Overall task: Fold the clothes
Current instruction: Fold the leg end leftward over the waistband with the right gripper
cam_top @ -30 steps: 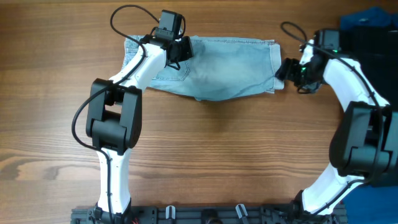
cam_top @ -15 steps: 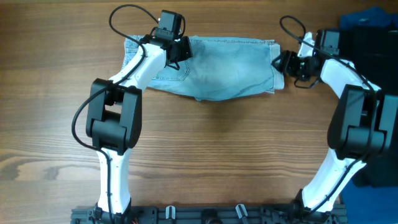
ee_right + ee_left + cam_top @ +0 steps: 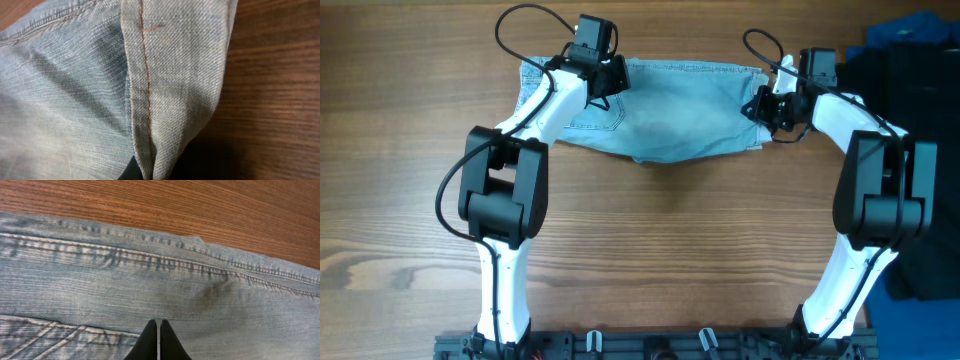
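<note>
The light blue denim shorts (image 3: 670, 110) lie flat along the far edge of the worktop (image 3: 670, 250), near its middle, with the hemmed leg ends toward the right. The left tool (image 3: 605, 82) hovers over the shorts' left part. Its fingers are pressed together with their tips a little over the denim just above a stitched back pocket (image 3: 50, 335), and no cloth is caught between them. The right tool (image 3: 760, 105) pinches the hemmed leg end at the right edge, drawing it into a raised ridge. A black garment (image 3: 920, 100) and a dark blue cloth (image 3: 910, 28) lie at the worktop's far right corner.
</note>
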